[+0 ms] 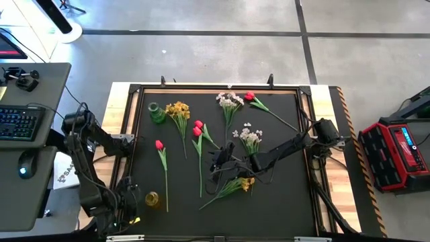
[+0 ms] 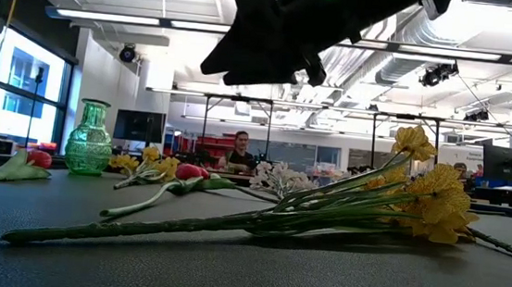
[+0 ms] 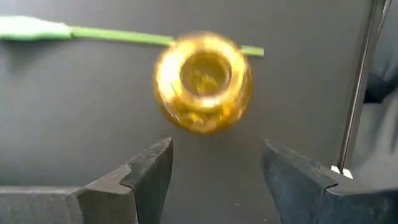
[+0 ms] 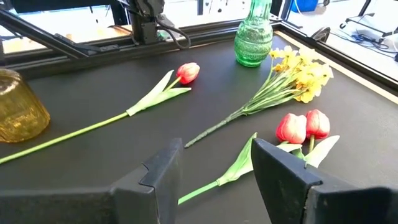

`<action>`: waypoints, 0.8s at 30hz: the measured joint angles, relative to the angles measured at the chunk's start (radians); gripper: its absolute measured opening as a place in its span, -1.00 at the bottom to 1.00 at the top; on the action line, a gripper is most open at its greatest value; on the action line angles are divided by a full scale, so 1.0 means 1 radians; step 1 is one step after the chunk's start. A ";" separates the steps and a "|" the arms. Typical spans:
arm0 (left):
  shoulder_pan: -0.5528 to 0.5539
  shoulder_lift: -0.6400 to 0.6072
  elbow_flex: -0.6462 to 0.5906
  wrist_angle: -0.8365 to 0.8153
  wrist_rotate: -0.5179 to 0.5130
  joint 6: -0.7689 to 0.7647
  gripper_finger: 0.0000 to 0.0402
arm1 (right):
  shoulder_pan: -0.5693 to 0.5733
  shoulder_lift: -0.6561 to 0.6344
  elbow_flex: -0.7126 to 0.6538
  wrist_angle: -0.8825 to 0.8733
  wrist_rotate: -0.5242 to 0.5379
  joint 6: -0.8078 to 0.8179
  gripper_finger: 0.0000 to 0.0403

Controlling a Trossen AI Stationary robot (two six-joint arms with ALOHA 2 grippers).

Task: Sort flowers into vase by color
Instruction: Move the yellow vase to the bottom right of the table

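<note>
Right gripper (image 1: 218, 160) spread, empty, hovering above a stem of the paired red tulips. Left gripper (image 3: 214, 171) spread just short of the yellow vase (image 3: 203, 81).

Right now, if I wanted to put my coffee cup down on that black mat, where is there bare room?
Bare mat lies right of the white spray, below the long-stemmed red tulip, and along the near edge below the yellow vase. It is crowded mid-mat, where the right gripper hangs over the paired tulips.
</note>
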 joint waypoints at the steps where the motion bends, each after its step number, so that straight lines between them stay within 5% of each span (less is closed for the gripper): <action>1: -0.003 0.000 -0.025 0.037 0.006 -0.005 0.14 | 0.000 0.000 0.000 0.006 0.000 0.000 -0.12; 24: -0.062 0.000 -0.247 0.328 -0.354 0.170 0.14 | -0.015 0.000 0.000 0.031 -0.054 0.019 -0.12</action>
